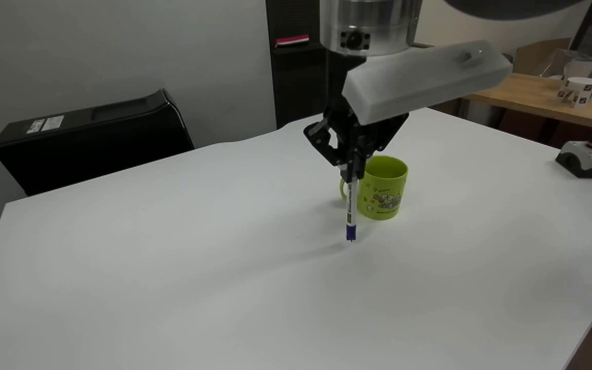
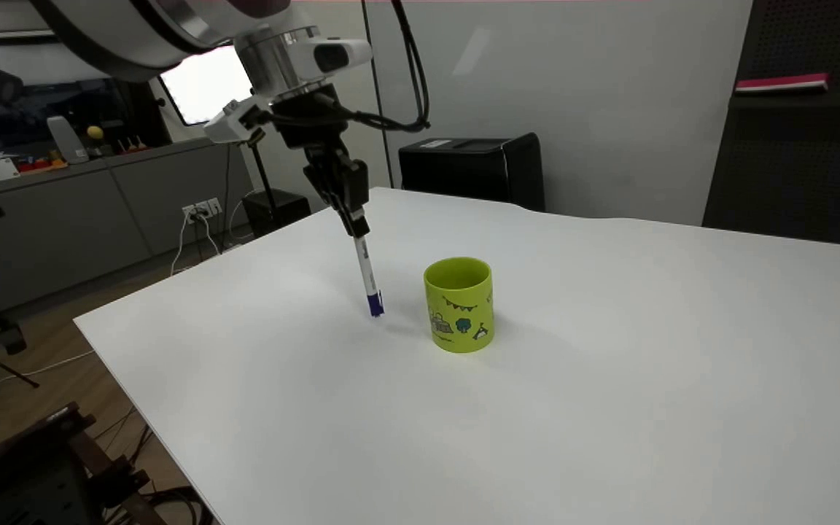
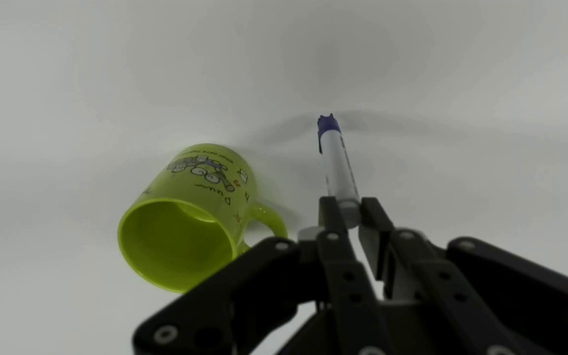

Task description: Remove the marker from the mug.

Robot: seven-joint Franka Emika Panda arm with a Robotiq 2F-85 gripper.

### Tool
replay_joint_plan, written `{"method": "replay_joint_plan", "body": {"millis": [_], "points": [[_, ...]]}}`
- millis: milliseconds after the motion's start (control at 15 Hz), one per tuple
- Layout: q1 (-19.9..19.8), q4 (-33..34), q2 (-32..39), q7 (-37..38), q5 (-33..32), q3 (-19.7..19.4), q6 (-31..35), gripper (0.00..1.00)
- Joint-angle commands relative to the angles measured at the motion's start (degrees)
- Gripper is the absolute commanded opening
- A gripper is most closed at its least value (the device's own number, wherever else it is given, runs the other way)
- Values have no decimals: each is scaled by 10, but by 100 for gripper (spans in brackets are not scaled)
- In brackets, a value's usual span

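Note:
The lime-green mug stands upright on the white table in both exterior views. Its inside, where visible in the wrist view, holds nothing. My gripper is shut on the upper white end of the marker, beside the mug on its handle side. The marker hangs outside the mug, blue cap down, in both exterior views. It is near upright, with a slight tilt. Its cap end is at or just above the table; I cannot tell whether it touches.
The white table carries the mug. A black boxy device stands behind the table edge, also in an exterior view. A grey and black button box sits at the table's far side. A wooden bench holds white cups.

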Motion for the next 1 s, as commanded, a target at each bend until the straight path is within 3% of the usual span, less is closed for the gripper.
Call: {"method": "replay_joint_plan", "body": {"millis": [0,67,667,933], "points": [[13,1,8,11,-5,-12,5,4],[14,2,10,10,-4,-13,3,36],[12,-1,3,-4,7,-17,1,95],[-1,4,-19,-63,47,-6,-33,100]]}}
